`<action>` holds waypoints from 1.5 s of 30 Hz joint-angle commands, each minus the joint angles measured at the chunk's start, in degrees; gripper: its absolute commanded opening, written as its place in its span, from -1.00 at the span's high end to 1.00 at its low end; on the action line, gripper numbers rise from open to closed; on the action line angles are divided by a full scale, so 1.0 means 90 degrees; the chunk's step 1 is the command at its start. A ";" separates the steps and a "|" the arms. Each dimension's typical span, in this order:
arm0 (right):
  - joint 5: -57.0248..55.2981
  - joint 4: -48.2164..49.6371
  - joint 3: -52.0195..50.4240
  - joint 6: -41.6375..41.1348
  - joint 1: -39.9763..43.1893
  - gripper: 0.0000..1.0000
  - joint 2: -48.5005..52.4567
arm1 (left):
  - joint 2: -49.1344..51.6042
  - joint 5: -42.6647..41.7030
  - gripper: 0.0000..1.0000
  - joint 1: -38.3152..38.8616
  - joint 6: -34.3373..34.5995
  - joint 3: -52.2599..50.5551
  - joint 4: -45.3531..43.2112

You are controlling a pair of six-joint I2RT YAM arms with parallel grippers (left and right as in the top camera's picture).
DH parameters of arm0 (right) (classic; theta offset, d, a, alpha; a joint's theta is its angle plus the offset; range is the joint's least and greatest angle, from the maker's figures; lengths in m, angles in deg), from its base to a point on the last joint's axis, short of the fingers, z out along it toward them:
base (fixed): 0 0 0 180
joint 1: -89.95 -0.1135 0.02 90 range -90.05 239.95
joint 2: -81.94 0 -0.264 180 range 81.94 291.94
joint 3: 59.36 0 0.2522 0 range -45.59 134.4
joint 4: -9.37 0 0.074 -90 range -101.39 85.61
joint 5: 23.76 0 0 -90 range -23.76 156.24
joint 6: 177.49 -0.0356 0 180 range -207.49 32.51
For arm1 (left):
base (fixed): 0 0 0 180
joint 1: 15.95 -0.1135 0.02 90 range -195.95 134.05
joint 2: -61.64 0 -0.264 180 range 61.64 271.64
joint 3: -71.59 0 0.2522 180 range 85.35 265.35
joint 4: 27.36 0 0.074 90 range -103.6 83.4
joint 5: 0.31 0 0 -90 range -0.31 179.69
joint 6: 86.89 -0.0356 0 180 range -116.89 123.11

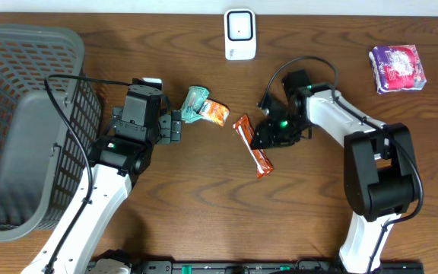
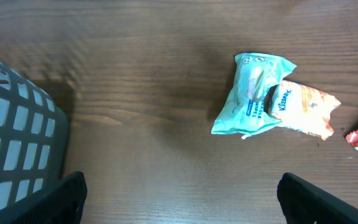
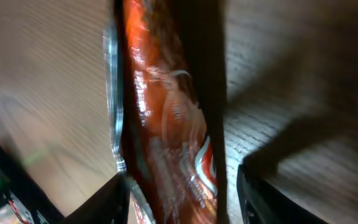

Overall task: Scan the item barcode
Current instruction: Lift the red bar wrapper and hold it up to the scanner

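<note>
Mid-desk (image 1: 295,217): red-orange bar (image 1: 255,157), flat on the wood, slanted, upper end toward the scanner (image 1: 240,34), well short of it. Scanner white, at the far edge, apart from everything else.

Right gripper (image 1: 271,135) down at the bar's upper half, one finger on each side of the wrapper. From the right wrist: glossy wrapper filling the space between the fingers (image 3: 118,200), dark shadow along one flank. Cannot tell whether pinched or merely straddled.

Left gripper (image 2: 182,186) spread wide, nothing between the fingers, low over bare wood. Just ahead of it: teal pack (image 2: 250,96) with an orange tissue pack (image 2: 306,109) lying against it, the two touching. Bar's tip just visible at the right edge of the left wrist view.

Far left: grey basket (image 1: 52,34), close beside the left arm. Top right corner: purple pack (image 1: 397,68), well apart from the rest.
</note>
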 commanded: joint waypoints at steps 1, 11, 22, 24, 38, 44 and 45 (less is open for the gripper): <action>0.0226 0.0376 -0.0461 -0.0109 -0.0078 0.12 0.0070 | 0.0002 0.0017 -0.96 -0.0017 0.0061 0.0010 0.0017; 0.0090 0.0556 -0.0121 -0.0466 -0.0316 0.98 0.0044 | 0.0002 0.0017 -0.96 -0.0017 0.0061 0.0010 0.0017; -0.4903 0.0097 0.2620 -0.0933 -0.0755 0.97 -0.0022 | 0.0002 0.0017 -0.95 -0.0017 0.0061 0.0010 0.0017; -0.6088 0.0678 0.2650 -0.0923 -0.0925 0.97 -0.0022 | 0.0002 0.0017 -0.96 -0.0017 0.0061 0.0010 0.0017; -0.8638 0.6681 0.2640 0.3757 -0.1472 0.98 0.1727 | 0.0002 0.0017 -0.96 -0.0017 0.0058 0.0010 0.0017; -0.9119 0.7125 0.2739 0.3351 -0.1627 0.99 0.1880 | 0.0002 0.0017 -0.96 -0.0017 0.0061 0.0010 0.0017; -0.9425 0.7159 0.2888 0.3116 -0.1605 0.98 0.1870 | 0.0002 0.0017 -0.96 -0.0017 0.0061 0.0010 0.0017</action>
